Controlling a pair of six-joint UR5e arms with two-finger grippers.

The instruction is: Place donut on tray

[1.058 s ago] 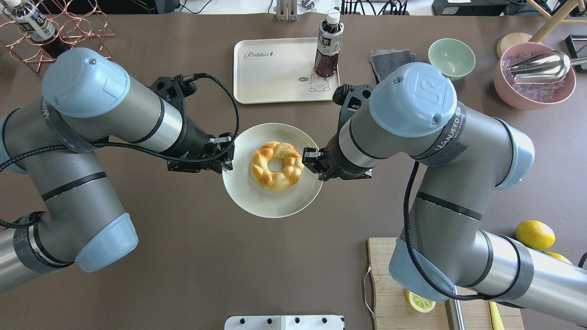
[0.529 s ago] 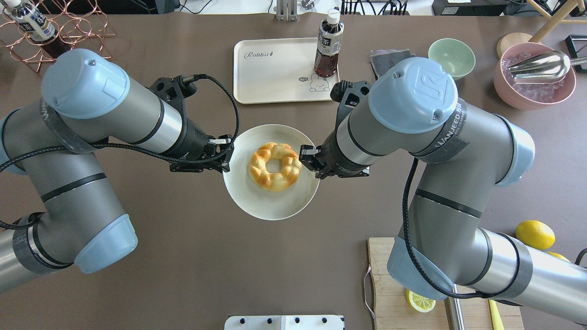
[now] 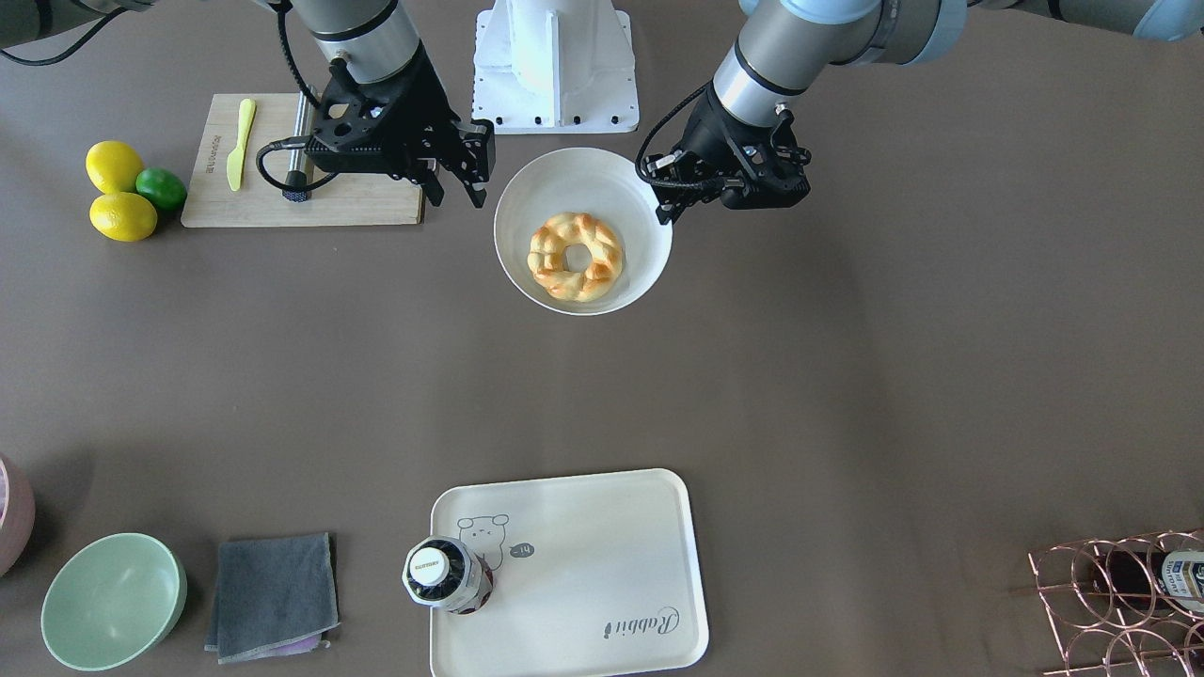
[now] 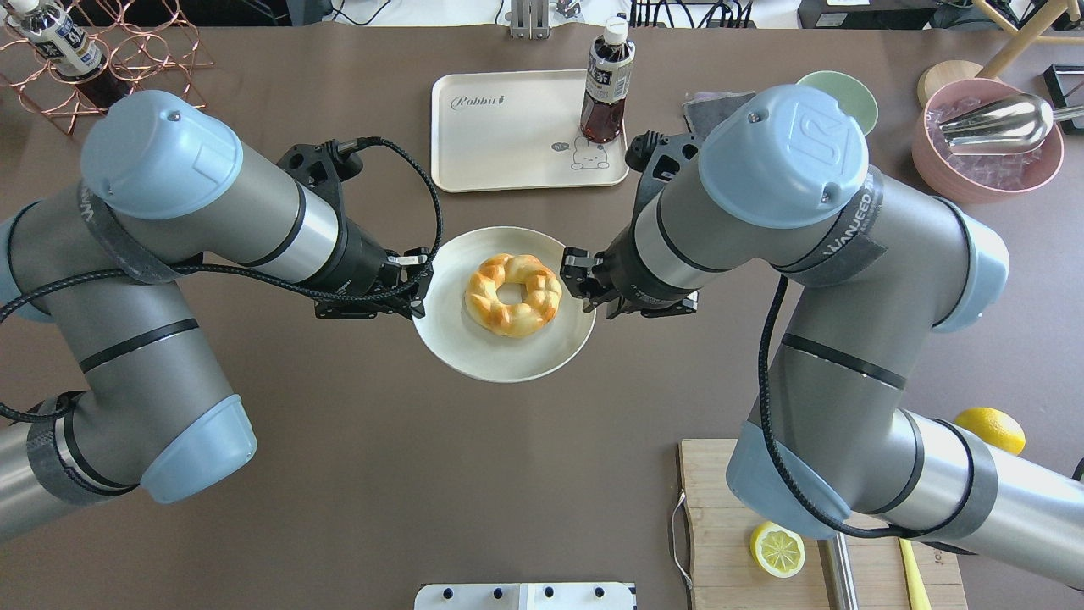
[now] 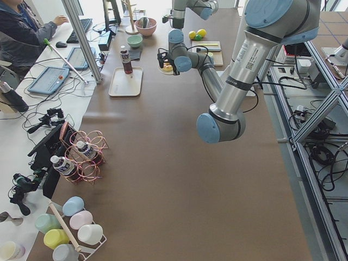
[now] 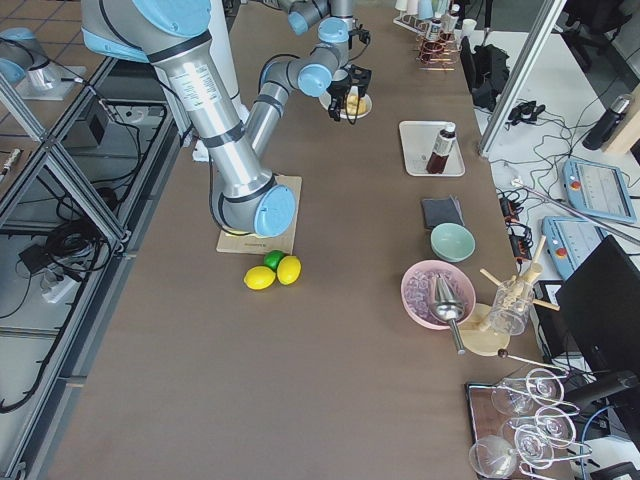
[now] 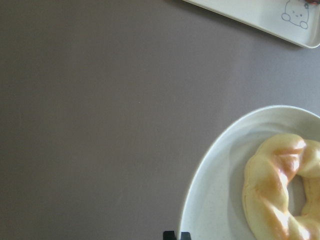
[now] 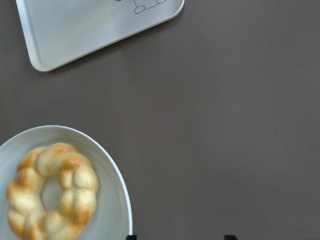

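The donut [image 4: 512,294] sat mid-plate [image 4: 474,360], not yet on the tray [image 4: 508,144]. The tray lay on the table beyond the plate's far rim, apart from it, with a bottle [image 4: 605,85] on one corner. The left tool [image 4: 417,288] was pinched narrow on the plate's left rim, likely steadying or carrying it. The right tool [image 4: 580,278] stood wide at the plate's right rim, opening to let go of the plate.

Bright, even light, soft shadows, sharp exterior views, softer wrist views, glints on donut [image 7: 265,190].
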